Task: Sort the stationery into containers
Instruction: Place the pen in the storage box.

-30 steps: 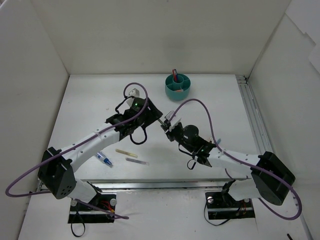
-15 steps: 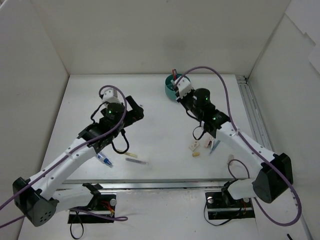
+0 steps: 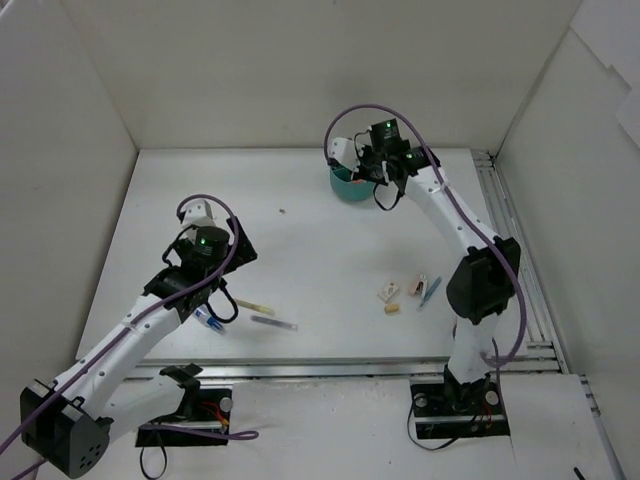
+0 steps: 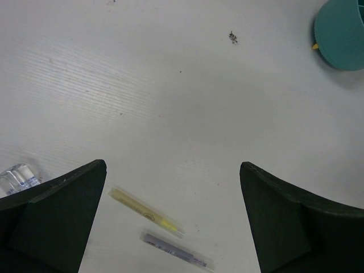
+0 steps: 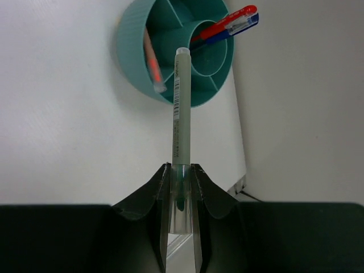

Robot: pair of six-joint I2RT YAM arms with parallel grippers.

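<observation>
My right gripper [image 5: 181,170] is shut on a grey-green pen [image 5: 178,108] and holds it over the round teal cup [image 5: 133,54] at the back of the table [image 3: 300,200]. The pen's tip lies over the cup's rim. A red pen [image 5: 227,20] and a blue one stand in the central well, and an orange pencil [image 5: 152,65] in a ring compartment. My left gripper [image 4: 172,165] is open and empty above a yellow pen [image 4: 145,210] and a grey pen [image 4: 173,255]. A blue-and-white pen [image 3: 208,318] lies beside them. From above, the right gripper [image 3: 364,166] hides part of the cup [image 3: 345,186].
Two small eraser blocks [image 3: 389,292] and a blue pen [image 3: 432,290] lie at the front right. A metal rail [image 3: 505,230] runs along the table's right side. White walls enclose the table on three sides. A dark speck [image 4: 232,37] lies mid-table.
The two grippers were close together at mid-table. The right arm has swung back to the teal cup with the pen. The left arm has drawn back to the front left, over the loose pens.
</observation>
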